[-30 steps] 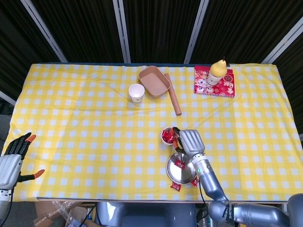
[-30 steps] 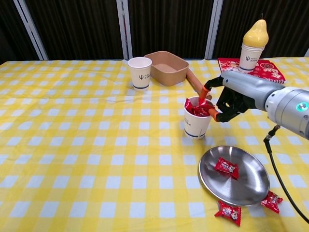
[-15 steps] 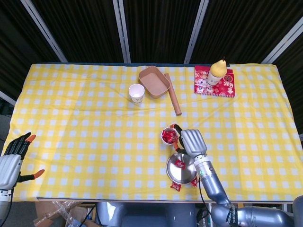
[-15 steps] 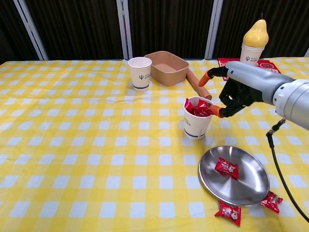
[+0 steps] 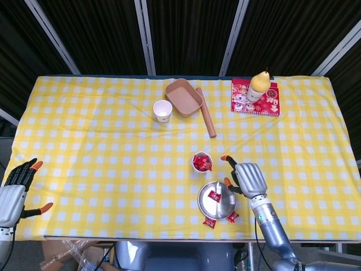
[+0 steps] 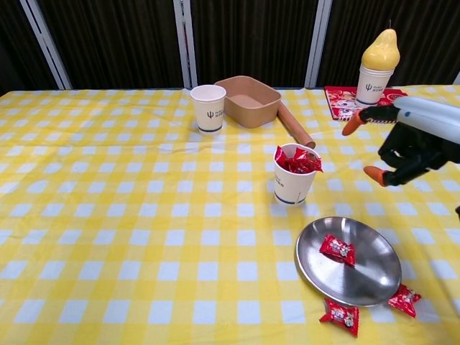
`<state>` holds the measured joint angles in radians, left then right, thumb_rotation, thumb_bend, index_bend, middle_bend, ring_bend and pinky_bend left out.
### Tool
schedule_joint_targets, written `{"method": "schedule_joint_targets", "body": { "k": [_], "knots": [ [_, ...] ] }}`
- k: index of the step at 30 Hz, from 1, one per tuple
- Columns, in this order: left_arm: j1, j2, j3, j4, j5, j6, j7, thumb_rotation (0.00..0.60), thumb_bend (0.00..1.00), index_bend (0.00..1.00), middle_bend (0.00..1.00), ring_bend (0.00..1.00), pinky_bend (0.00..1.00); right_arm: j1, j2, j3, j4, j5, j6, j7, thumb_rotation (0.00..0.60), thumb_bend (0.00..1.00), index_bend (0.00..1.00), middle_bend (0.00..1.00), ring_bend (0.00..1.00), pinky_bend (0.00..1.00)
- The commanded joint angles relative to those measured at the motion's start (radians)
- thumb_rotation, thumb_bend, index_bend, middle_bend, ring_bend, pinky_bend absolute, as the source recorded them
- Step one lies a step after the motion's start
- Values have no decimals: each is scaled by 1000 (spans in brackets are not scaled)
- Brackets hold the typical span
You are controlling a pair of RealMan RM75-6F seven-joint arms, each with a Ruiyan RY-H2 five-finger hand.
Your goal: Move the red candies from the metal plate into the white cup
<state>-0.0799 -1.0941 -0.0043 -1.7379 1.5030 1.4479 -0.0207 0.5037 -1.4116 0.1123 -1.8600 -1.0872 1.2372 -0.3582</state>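
Two red candies (image 6: 340,316) on table near lower right, off plate rim. Metal plate (image 6: 374,284) holds one candy (image 6: 337,249). Right robot hand (image 6: 410,147), a second ago over cup, now pulled back to right edge, fingers spread, empty. White cup (image 6: 293,185), centre, stuffed with red candies: drop done, one plate candy remains. Left robot hand (image 5: 17,189) idle, unclenched, lower left.
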Motion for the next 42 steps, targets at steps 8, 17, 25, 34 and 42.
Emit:
{"method": "schedule_joint_targets", "body": {
  "k": [8,17,25,34,42],
  "knots": [
    [5,-9,-1,12,13,21,20,600,0,0,0,0,0,-131,122,-133,50,-299,141,111,600,460,108,326,289,439],
    [19,-16,6,25,36,52,58,600,0,0,0,0,0,-246,209,-195,119,-391,252,187,600,389,12,139,68,314],
    [37,-17,18,27,51,75,72,600,0,0,0,0,0,-318,253,-258,115,-483,290,261,600,383,20,248,264,448],
    [37,-22,24,23,57,67,77,600,0,0,0,0,0,-359,218,-341,114,-621,255,259,600,382,242,790,849,943],
    [34,-26,26,16,52,51,93,600,0,0,0,0,0,-355,109,-310,113,-568,141,132,600,381,291,818,872,951]
  ]
}}
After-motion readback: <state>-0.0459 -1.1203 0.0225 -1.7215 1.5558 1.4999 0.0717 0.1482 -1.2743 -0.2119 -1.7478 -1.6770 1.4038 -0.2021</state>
